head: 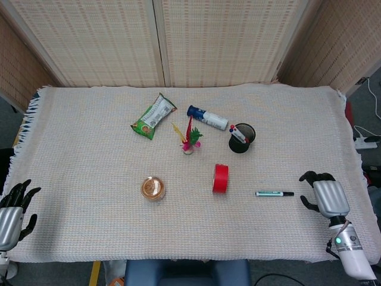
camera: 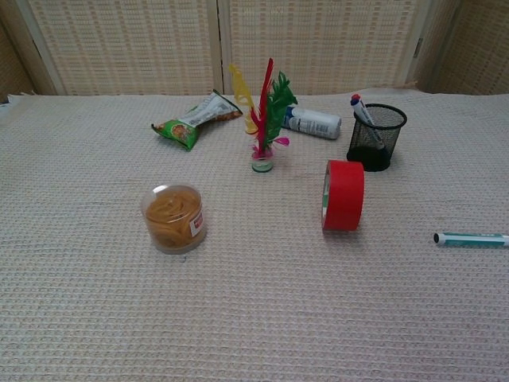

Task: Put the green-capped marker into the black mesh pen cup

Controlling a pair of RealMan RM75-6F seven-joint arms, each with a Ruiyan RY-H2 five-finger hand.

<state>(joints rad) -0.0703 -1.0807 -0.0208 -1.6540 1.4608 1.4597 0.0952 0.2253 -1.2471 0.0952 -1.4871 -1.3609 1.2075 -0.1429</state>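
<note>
Currently right hand [head: 323,193] hovering spread, gripping nothing, just right of green-capped marker [head: 274,193] lying on surface; black mesh pen cup [head: 241,138] standing farther left; left hand [head: 13,210] idling spread.

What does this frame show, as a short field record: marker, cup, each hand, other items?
marker: green-capped marker lying flat on the cloth, not held
cup: black mesh pen cup upright, one pen already inside, beyond the marker
right hand: right hand near the marker's dark tip, apart from it, holding nothing
left hand: left hand at the table's near left edge, fingers apart, holding nothing
between marker and cup: red tape roll standing on edge, off to the left
other items: snack bag, feather shuttlecock, white bottle, round clear tub
</note>
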